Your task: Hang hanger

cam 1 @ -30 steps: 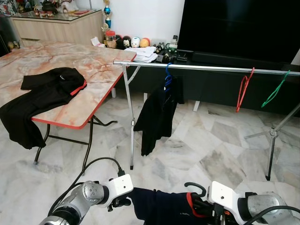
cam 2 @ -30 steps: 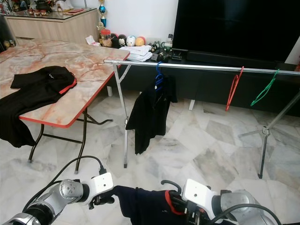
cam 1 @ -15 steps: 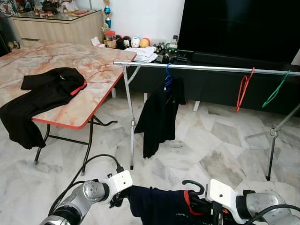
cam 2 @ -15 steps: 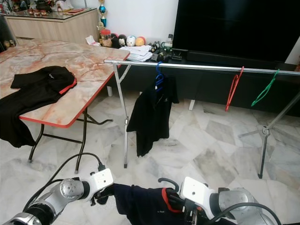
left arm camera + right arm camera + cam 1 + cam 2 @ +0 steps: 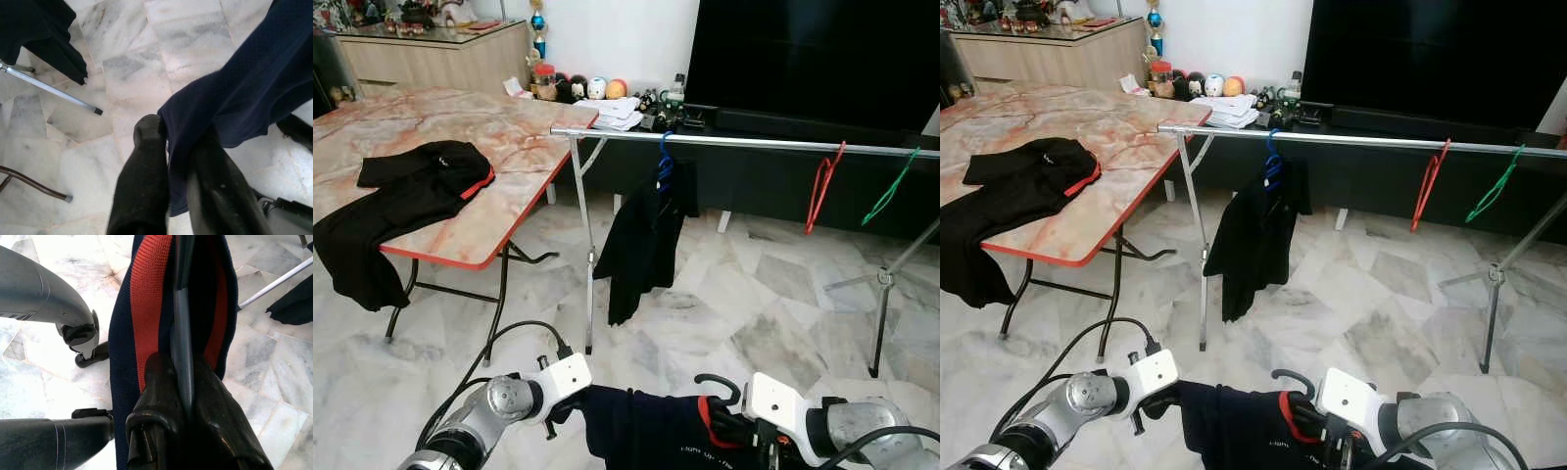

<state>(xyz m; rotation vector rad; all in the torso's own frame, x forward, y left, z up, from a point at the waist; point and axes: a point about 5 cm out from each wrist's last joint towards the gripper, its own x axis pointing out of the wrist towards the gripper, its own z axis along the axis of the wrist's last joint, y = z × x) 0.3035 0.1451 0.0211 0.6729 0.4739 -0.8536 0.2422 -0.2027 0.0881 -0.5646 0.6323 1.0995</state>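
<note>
Our right gripper (image 5: 183, 382) is clamped on the dark hanger (image 5: 720, 384) inside the navy shirt (image 5: 646, 431), low before the rail (image 5: 744, 143). Our left gripper (image 5: 178, 147) pinches the shirt's edge. The shirt's small white print (image 5: 697, 450) is too small to read.

Free rail (image 5: 754, 143) span is found between the hung black shirt (image 5: 644, 235) and red hanger (image 5: 822, 186).

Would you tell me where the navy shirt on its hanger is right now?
The navy shirt is low in the left eye view, stretched between the left gripper pinching its edge and the right gripper clamping its hanger, short of the rail.
</note>
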